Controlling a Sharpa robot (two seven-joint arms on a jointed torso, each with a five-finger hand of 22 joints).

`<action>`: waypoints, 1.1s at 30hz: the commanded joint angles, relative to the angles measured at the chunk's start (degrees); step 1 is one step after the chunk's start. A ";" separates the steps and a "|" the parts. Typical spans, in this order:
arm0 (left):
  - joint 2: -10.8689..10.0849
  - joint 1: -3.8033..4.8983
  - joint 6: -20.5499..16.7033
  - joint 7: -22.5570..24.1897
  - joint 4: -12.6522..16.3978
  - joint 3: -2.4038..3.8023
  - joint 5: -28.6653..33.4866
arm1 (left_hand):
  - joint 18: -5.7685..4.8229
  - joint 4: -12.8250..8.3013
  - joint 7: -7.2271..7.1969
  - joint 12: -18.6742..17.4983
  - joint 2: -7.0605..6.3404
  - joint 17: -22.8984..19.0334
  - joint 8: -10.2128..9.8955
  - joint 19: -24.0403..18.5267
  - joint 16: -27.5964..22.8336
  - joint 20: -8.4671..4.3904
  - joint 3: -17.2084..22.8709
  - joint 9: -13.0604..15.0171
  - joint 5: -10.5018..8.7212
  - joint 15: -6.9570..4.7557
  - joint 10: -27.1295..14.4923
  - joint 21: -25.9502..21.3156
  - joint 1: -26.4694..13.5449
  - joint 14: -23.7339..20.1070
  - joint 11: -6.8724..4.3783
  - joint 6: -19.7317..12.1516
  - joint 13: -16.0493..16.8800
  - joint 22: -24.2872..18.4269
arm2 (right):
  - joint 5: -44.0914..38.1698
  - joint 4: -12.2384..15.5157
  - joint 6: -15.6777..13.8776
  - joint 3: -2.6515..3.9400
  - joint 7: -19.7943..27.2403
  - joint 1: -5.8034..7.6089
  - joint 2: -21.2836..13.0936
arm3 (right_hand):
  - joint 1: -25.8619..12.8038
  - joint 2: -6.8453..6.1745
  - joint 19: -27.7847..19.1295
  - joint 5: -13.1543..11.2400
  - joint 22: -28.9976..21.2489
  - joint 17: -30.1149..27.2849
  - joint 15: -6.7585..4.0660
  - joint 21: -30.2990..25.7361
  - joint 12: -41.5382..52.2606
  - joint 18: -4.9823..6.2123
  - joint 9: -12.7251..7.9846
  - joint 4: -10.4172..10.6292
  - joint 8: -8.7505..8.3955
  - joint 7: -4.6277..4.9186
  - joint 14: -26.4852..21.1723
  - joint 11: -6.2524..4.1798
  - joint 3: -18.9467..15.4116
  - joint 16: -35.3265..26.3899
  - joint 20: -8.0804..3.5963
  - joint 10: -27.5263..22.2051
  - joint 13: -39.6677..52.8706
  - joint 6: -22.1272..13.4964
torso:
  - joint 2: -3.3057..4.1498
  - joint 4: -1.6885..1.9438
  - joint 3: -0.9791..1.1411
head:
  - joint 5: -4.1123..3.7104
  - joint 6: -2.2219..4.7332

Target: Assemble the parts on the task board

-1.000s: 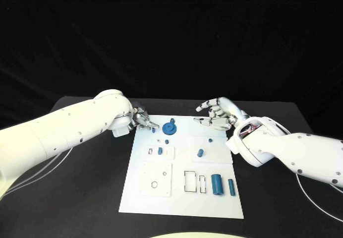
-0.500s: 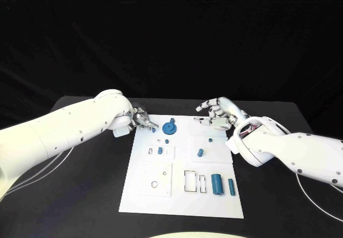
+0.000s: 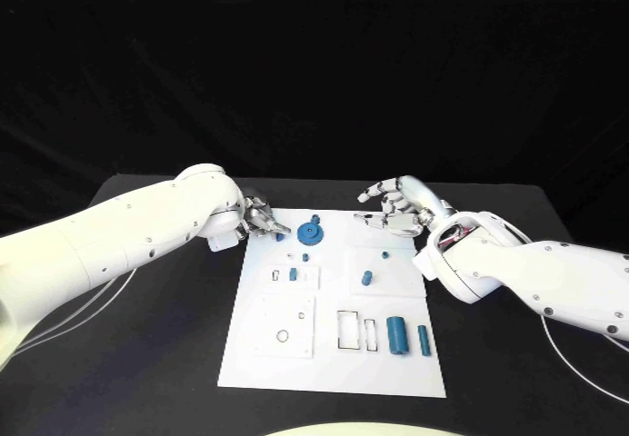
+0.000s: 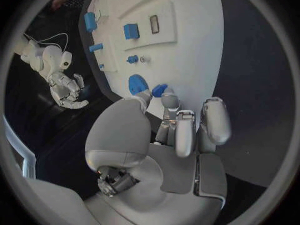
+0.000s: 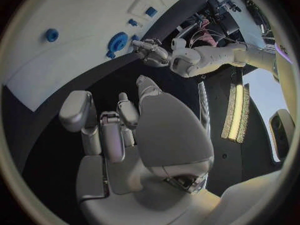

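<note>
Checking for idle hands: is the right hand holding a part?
No. In the right wrist view the right hand has its fingers loosely curled with nothing between them, off the far edge of the board.

- Small blue part (image 4: 159, 90) at the left hand (image 4: 164, 135) fingertips: shape mostly covered by the thumb and a finger; whether it is pinched or merely touched cannot be told.
- Task board (image 3: 338, 309), far corner beside the left hand: covered by the fingers in the head view.
- Right hand (image 3: 394, 208): palm side turned away in the head view.
- Round blue part (image 5: 116, 41) ahead of the right hand: detail too small to tell.
</note>
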 commanded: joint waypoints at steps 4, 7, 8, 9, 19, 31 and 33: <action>0.09 -0.04 0.82 0.74 -0.19 -0.11 1.45 | -0.18 -0.28 -0.70 0.40 0.24 14.13 1.25 0.08 0.23 -0.19 4.49 0.44 -0.17 -0.48 -0.02 0.23 5.01 5.66 -0.71 0.84 0.06 0.19 | 0.02 0.07 0.33 0.01 0.74 -0.03 0.01 | -0.66 0.06 -0.08 0.13 0.07 8.04 -0.22 -0.25 0.07 0.61 -0.07 0.03 0.20 -0.04 4.24 -0.06 0.27 -0.17 -0.09 -0.18 0.03 -0.21 | 0.01 0.02 0.05 | -0.02 -0.25; -0.06 -0.04 0.65 0.82 -0.22 -0.13 1.92 | -0.21 -1.50 -1.07 0.21 0.20 14.26 2.11 0.09 0.30 -0.45 9.96 1.23 -0.08 -0.78 -0.09 0.27 9.07 5.71 -1.05 0.29 -0.11 0.34 | 0.03 0.07 0.34 0.01 0.73 -0.03 0.00 | -0.66 0.06 -0.08 0.13 0.07 8.04 -0.22 -0.25 0.07 0.61 -0.07 0.03 0.20 -0.04 4.24 -0.06 0.27 -0.17 -0.09 -0.18 0.03 -0.21 | 0.02 0.03 0.01 | -0.10 -0.40; -0.11 -0.04 0.59 0.86 -0.21 -0.14 2.01 | -0.20 -1.87 -1.00 0.12 0.10 14.26 2.30 0.08 0.30 -0.53 11.37 1.43 -0.05 -0.84 -0.12 0.27 9.76 5.71 -1.07 0.11 -0.19 0.36 | 0.03 0.07 0.34 0.01 0.72 -0.03 -0.01 | -0.66 0.06 -0.08 0.13 0.07 8.04 -0.22 -0.25 0.07 0.61 -0.07 0.03 0.20 -0.04 4.24 -0.06 0.27 -0.17 -0.09 -0.18 0.03 -0.21 | 0.01 0.03 0.01 | -0.11 -0.41; -0.17 -0.04 0.54 0.90 -0.18 -0.14 2.07 | -0.22 -2.49 -0.83 -0.01 -0.47 14.28 2.72 0.10 0.32 -0.57 14.32 1.87 -0.04 -0.78 -0.05 0.29 10.55 5.72 -1.10 -0.29 -0.30 0.43 | 0.03 0.06 0.34 0.01 0.72 -0.03 -0.01 | -0.66 0.06 -0.08 0.13 0.07 8.04 -0.22 -0.25 0.07 0.61 -0.07 0.03 0.20 -0.04 4.24 -0.06 0.27 -0.17 -0.09 -0.18 0.03 -0.21 | 0.01 0.04 -0.01 | -0.10 -0.42; -0.83 -0.04 0.02 1.18 0.39 -0.14 2.79 | -0.23 -6.02 -0.48 -0.11 -3.73 14.22 5.35 0.04 0.29 -0.27 27.80 4.59 -0.12 -0.50 0.53 0.35 7.68 5.69 -0.70 -1.57 -0.60 0.62 | 0.04 -0.03 0.38 0.01 0.68 -0.03 -0.04 | -0.66 0.06 -0.08 0.13 0.07 8.04 -0.22 -0.25 0.07 0.61 -0.07 0.03 0.20 -0.04 4.24 -0.06 0.27 -0.17 -0.09 -0.18 0.03 -0.21 | -0.06 0.01 0.05 | 0.07 -0.40; -4.62 -0.01 -1.17 0.67 4.58 -0.12 6.39 | -0.37 -9.57 -0.94 0.95 -5.92 15.03 7.76 0.60 0.74 -0.52 33.97 6.45 1.05 -0.85 1.90 0.81 3.30 6.04 -1.14 -0.93 0.60 1.54 | 0.05 -0.08 0.47 0.00 0.58 -0.03 -0.33 | -0.73 0.07 -0.09 0.21 0.02 8.00 -0.24 -0.35 0.12 0.63 -0.10 -0.01 0.34 -0.07 4.24 -0.08 0.40 -0.20 -0.09 -0.12 0.04 -0.15 | -0.18 0.16 0.18 | 0.08 -0.38; -5.72 -0.01 -1.50 0.54 6.15 -0.12 6.80 | -0.48 -10.34 -1.15 1.21 -6.38 15.09 8.31 0.94 0.78 -0.70 35.02 6.78 2.10 -1.03 2.44 1.08 2.18 6.06 -1.35 -0.69 0.87 2.08 | 0.05 -0.07 0.47 0.00 0.57 -0.03 -0.41 | -0.73 0.07 -0.09 0.21 0.02 8.00 -0.24 -0.35 0.12 0.63 -0.10 -0.01 0.34 -0.07 4.24 -0.08 0.40 -0.20 -0.09 -0.12 0.04 -0.15 | -0.26 0.22 0.18 | 0.12 -0.40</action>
